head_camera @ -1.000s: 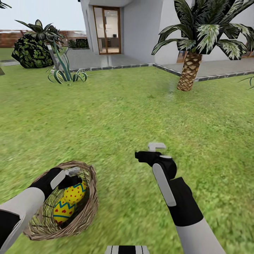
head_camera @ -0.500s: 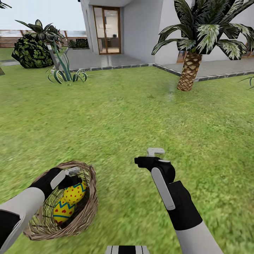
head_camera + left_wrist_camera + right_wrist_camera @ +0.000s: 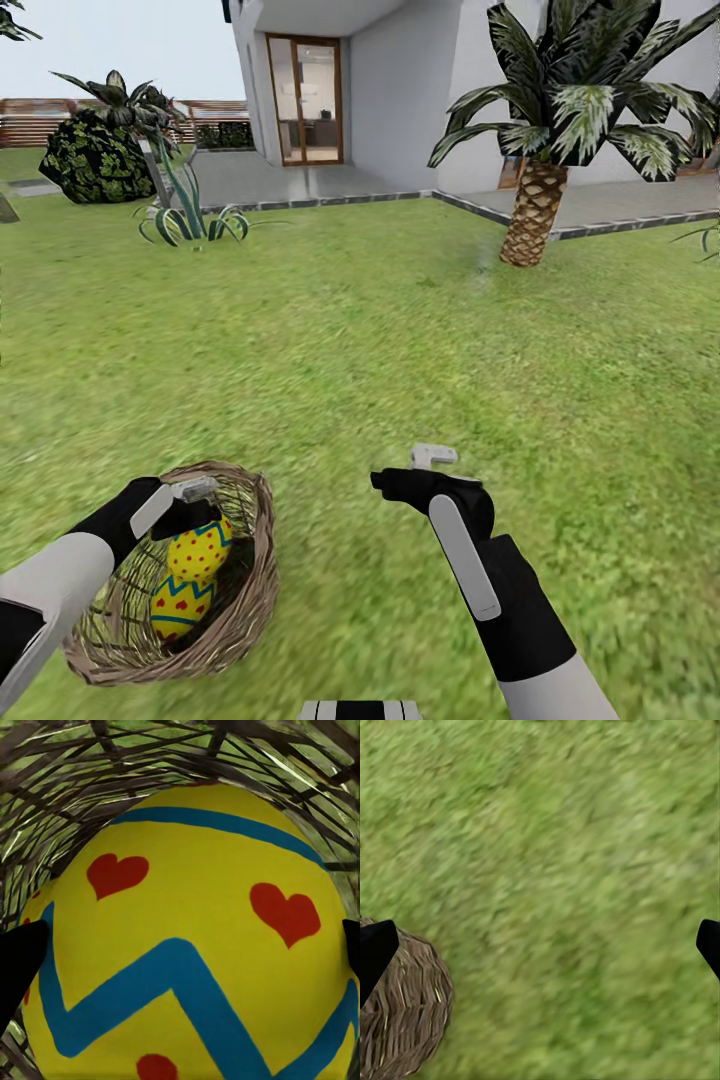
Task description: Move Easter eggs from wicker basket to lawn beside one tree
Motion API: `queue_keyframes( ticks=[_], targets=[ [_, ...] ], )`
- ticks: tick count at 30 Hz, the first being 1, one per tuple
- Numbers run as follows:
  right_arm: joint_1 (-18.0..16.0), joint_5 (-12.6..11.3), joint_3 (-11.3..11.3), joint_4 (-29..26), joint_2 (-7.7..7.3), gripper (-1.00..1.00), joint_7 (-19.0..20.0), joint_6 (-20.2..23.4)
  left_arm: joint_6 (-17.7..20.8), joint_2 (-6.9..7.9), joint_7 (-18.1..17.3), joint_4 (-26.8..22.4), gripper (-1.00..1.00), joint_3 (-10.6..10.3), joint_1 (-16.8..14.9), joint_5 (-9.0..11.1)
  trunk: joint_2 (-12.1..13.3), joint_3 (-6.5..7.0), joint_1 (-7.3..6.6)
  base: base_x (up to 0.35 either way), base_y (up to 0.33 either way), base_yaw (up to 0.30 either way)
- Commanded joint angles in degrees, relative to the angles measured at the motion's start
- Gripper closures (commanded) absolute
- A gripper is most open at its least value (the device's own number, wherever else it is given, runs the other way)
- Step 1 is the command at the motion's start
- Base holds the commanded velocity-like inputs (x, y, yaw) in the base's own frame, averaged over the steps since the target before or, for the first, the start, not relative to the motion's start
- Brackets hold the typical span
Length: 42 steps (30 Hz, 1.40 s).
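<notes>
Head view | woven wicker basket [image 3: 250, 590] | smooth dotted Easter eggs [image 3: 198, 552]

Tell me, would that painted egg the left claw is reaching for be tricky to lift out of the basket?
Probably a little. The egg looks smooth and rounded, so it may slip between the fingertips flanking it. Set on the lawn, it would likely roll. The wicker basket looks light, so it might shift as the left gripper pulls.

Right gripper [image 3: 392, 478] has sunk lower, seemingly nearer the wicker basket [image 3: 245, 590].
</notes>
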Motion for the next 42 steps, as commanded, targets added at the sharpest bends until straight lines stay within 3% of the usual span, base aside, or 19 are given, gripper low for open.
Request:
queue_keyframes(
  ticks=[1,9,17,21,28,42],
  targets=[
    [0.0,-0.6,0.0,0.0,0.0,-1.0,-0.6,0.1,0.2,0.06,0.5,-0.1,1.0,-0.4,0.0,0.6,0.0,0.18,-0.03,0.0,0.0,0.0],
    [0.0,-0.6,0.0,0.0,0.04,-1.0,-0.6,0.1,0.8,0.06,0.5,0.1,1.0,-0.4,0.0,0.6,0.1,1.06,-0.14,0.0,0.0,0.0],
    [0.0,-0.6,0.0,0.0,0.07,-1.0,-0.6,0.1,3.0,0.06,0.6,0.2,1.0,-0.4,0.0,0.4,0.2,2.84,-0.34,0.0,0.0,0.0],
    [0.0,-0.6,0.0,0.0,0.08,-1.0,-0.6,0.1,5.6,0.28,0.6,0.2,1.0,-0.3,0.0,0.5,0.2,2.84,-0.34,0.0,0.0,0.0],
    [0.0,-0.6,0.0,0.0,0.09,-1.0,-0.6,0.1,10.7,0.66,0.6,0.2,1.0,-0.3,0.0,0.4,0.3,4.39,-0.52,0.0,0.0,0.0],
    [0.0,-0.7,0.0,0.0,0.17,-1.0,-0.6,0.1,13.8,0.67,0.6,0.0,1.0,-0.3,-0.1,0.5,0.4,7.49,-0.88,0.0,0.0,0.0]
  ],
)
